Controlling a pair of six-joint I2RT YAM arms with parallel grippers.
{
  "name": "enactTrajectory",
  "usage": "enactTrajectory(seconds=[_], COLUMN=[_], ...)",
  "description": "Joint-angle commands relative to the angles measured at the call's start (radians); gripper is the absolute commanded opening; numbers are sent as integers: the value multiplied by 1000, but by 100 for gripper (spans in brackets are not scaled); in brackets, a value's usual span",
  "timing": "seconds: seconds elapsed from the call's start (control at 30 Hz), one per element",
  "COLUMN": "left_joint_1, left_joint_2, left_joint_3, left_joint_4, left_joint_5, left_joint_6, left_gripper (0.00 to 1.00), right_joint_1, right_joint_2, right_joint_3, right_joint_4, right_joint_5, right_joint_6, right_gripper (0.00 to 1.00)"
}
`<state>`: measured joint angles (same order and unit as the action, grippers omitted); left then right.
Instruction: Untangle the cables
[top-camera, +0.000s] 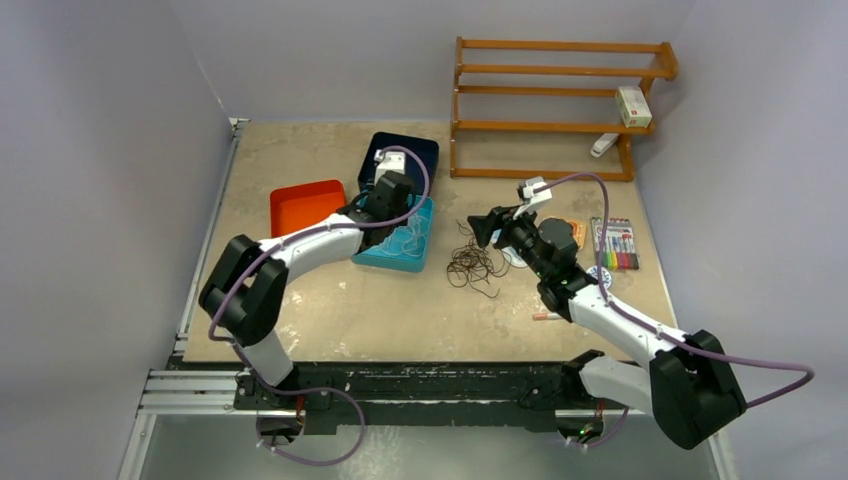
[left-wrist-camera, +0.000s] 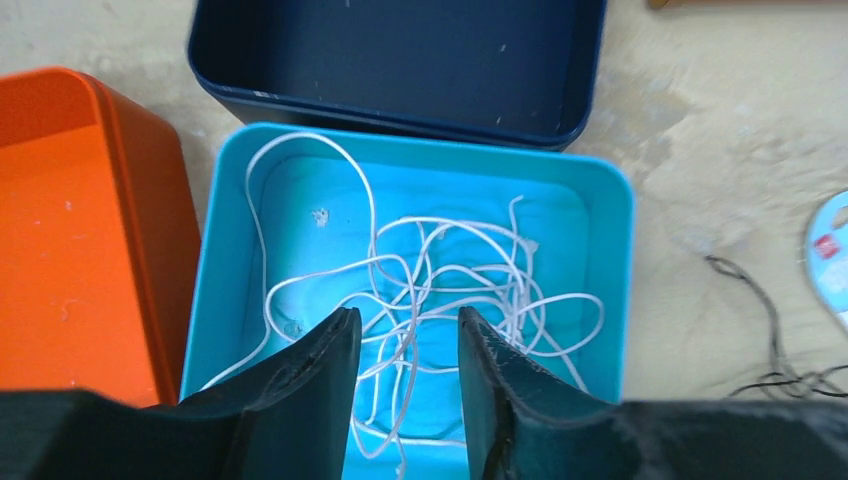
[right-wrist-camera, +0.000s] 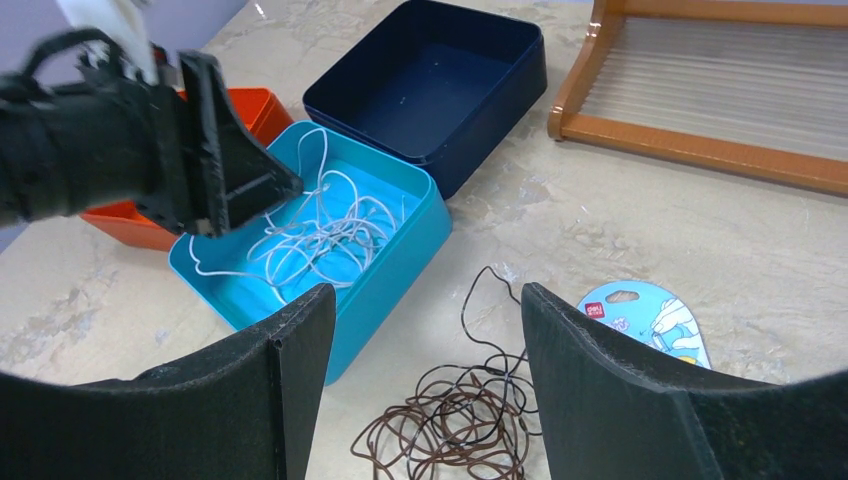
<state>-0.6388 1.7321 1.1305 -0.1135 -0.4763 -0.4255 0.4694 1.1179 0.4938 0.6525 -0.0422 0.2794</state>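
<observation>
A white cable (left-wrist-camera: 440, 270) lies in loose loops inside the teal bin (left-wrist-camera: 612, 250); it also shows in the right wrist view (right-wrist-camera: 320, 235). My left gripper (left-wrist-camera: 408, 335) hangs open just above it, holding nothing, and shows in the top view (top-camera: 392, 195). A tangle of brown and black cables (top-camera: 472, 264) lies on the table right of the teal bin (top-camera: 400, 262). It shows in the right wrist view (right-wrist-camera: 455, 420). My right gripper (right-wrist-camera: 425, 330) is open above this tangle, empty; the top view shows it (top-camera: 484, 230) at the tangle's right edge.
An orange bin (top-camera: 300, 210) and a dark blue bin (top-camera: 420, 152) stand beside the teal one. A wooden rack (top-camera: 556, 105) stands at the back right. A round blue sticker pack (right-wrist-camera: 650, 318), a marker set (top-camera: 614, 243) and small items lie at the right.
</observation>
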Motion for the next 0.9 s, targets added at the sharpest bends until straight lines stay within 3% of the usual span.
enactTrajectory(seconds=[0.0,0.53,0.87], left_joint_1=[5,6,3], left_joint_2=[-106,-291,-333], left_joint_3=[32,-55,-137], left_joint_4=[-7,-98,30], left_joint_5=[-6,-3,201], left_joint_6=[-8,-65,-50], left_gripper=[42,47,47], right_joint_1=[2,1,0], right_joint_2=[-38,-28,-1], right_joint_3=[38,79,175], right_joint_4=[20,-64,-399], right_joint_5=[34,12,80], right_joint_6=[9,17,151], right_gripper=[71,71,70])
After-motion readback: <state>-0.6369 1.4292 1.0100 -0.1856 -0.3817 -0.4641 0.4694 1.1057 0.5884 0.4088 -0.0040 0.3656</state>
